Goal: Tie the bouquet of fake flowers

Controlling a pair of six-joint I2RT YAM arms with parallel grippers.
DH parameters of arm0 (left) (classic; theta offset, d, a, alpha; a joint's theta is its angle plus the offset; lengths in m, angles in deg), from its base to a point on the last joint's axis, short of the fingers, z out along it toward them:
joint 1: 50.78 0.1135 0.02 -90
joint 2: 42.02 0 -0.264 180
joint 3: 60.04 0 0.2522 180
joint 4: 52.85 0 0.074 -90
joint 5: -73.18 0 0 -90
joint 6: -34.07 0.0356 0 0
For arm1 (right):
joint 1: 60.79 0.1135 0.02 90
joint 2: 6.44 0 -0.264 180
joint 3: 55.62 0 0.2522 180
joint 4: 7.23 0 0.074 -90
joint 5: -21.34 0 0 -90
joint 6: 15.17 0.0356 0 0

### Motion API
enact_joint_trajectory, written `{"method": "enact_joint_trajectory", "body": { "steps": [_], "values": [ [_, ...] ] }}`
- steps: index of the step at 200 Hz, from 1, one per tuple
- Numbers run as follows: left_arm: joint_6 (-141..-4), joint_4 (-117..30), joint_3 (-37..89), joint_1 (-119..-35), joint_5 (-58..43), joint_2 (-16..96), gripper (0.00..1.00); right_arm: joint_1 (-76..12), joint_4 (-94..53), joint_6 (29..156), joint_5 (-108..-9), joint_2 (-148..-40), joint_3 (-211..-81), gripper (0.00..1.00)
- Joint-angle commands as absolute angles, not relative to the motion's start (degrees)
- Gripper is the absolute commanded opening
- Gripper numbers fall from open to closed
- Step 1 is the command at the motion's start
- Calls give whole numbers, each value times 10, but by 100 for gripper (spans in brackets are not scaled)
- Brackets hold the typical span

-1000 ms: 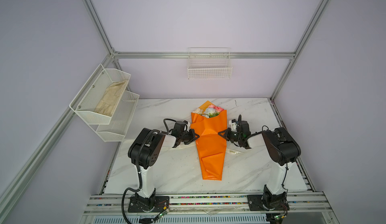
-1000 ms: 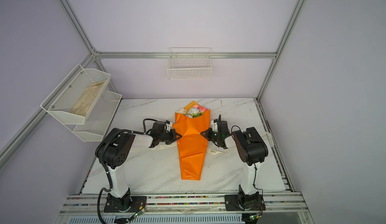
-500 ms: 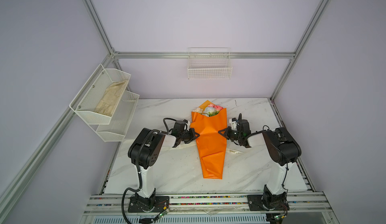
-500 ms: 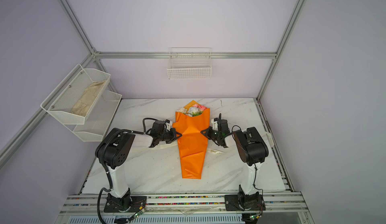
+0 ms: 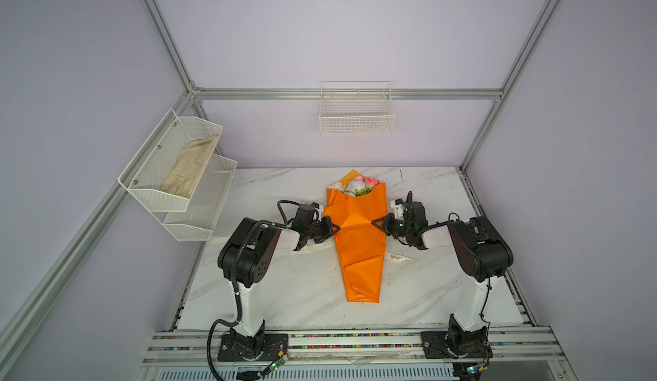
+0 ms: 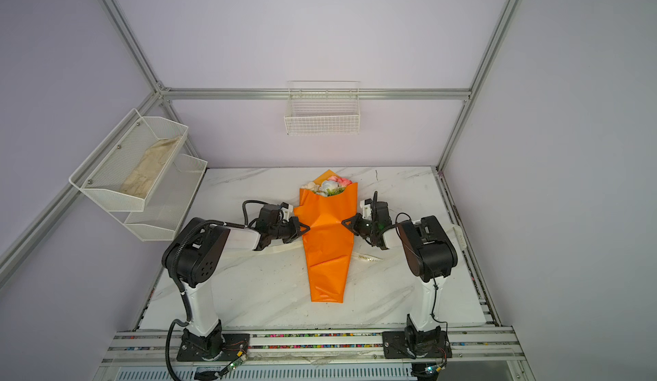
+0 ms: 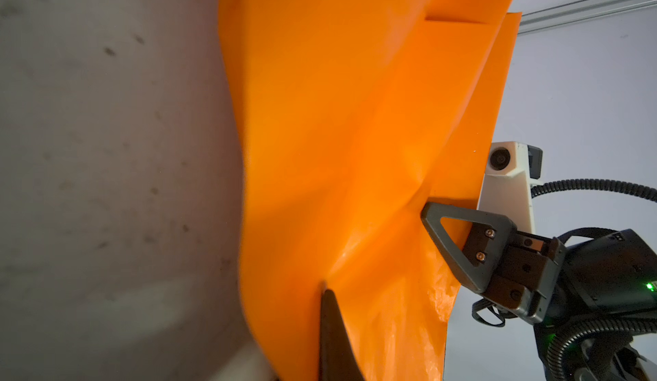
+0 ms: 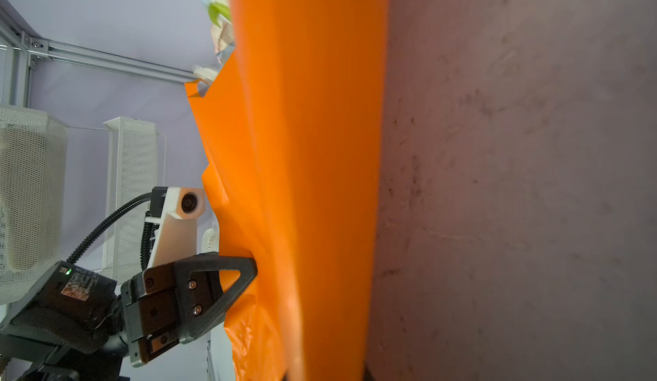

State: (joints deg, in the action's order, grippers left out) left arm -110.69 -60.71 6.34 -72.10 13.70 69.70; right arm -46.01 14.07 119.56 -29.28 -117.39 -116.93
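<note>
The bouquet of fake flowers [image 5: 359, 244] lies flat in the middle of the marble surface [image 5: 284, 290], about midway between its left and right edges. Its long axis runs from the near edge, where the arm bases stand, to the far edge. The blooms [image 5: 357, 185] point at the far edge, and the narrow folded foot of the orange wrapping paper [image 6: 327, 254] points at the near edge.

Both top views give the whole layout. The left end effector [image 5: 334, 228] meets the wrapper's left side and the right end effector [image 5: 375, 223] its right side, facing each other across it. A cream printed ribbon [image 5: 401, 257] lies on the surface just beside the wrapper's right side.

Only the wrist views show the contact up close. The left wrist view has the right end effector [image 7: 426, 214] with its fingers drawn together and its tip pushed into a dent in the paper. The right wrist view has the left end effector [image 8: 253, 267], likewise closed, with its tip against a crease, and petals and a leaf past the wrapper's mouth. Whether either has a pinch of paper between its fingers cannot be told. Neither wrist view takes in the wrapper's foot.
</note>
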Motion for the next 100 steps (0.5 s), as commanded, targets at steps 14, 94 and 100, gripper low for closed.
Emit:
{"method": "enact_joint_trajectory", "body": {
  "steps": [14,94,100],
  "values": [
    [-1105,-626,110,-717,126,692,0,-464,158,1201,-315,-1186,-1180,7],
    [-1084,-573,110,-715,109,688,24,-466,129,1200,-323,-1172,-1175,30],
    [-1079,-562,109,-715,103,683,28,-467,113,1196,-332,-1160,-1175,34]
  ]
}}
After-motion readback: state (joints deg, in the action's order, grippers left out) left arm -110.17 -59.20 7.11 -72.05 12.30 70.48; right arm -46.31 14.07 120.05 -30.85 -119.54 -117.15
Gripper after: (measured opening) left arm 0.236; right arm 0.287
